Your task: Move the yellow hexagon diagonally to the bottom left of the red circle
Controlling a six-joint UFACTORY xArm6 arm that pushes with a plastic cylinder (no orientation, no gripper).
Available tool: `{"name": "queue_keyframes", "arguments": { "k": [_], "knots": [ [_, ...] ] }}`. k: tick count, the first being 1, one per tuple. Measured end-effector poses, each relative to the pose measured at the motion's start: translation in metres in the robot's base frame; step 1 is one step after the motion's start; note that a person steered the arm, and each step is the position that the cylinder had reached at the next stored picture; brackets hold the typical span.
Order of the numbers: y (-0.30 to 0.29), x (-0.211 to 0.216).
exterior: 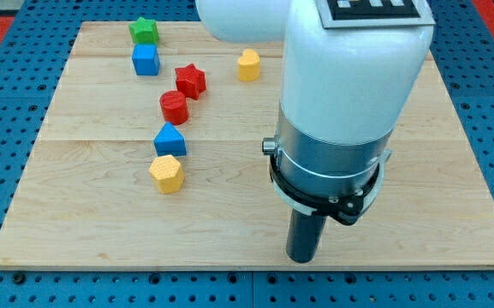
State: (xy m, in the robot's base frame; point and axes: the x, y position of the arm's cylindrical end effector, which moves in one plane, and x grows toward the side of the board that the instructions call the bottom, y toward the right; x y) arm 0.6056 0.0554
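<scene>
The yellow hexagon (167, 174) lies on the wooden board at the view's lower left, just below a blue block with a pointed top (170, 139). The red circle (174, 107) sits above that blue block, with a red star (191, 81) touching or nearly touching it at its upper right. My tip (303, 257) rests near the board's bottom edge, well to the right of the yellow hexagon and apart from every block.
A green star (144, 32) and a blue cube (145, 60) stand at the upper left. A second yellow block (248, 65) sits at the top centre. The arm's white and grey body (349, 103) hides the board's upper right.
</scene>
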Motion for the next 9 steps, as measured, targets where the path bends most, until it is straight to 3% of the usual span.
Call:
{"name": "queue_keyframes", "arguments": {
  "k": [3,5,8,9],
  "knots": [
    [-0.039,0.013],
    [-0.166,-0.007],
    [-0.181,0.008],
    [-0.187,-0.012]
  ]
}}
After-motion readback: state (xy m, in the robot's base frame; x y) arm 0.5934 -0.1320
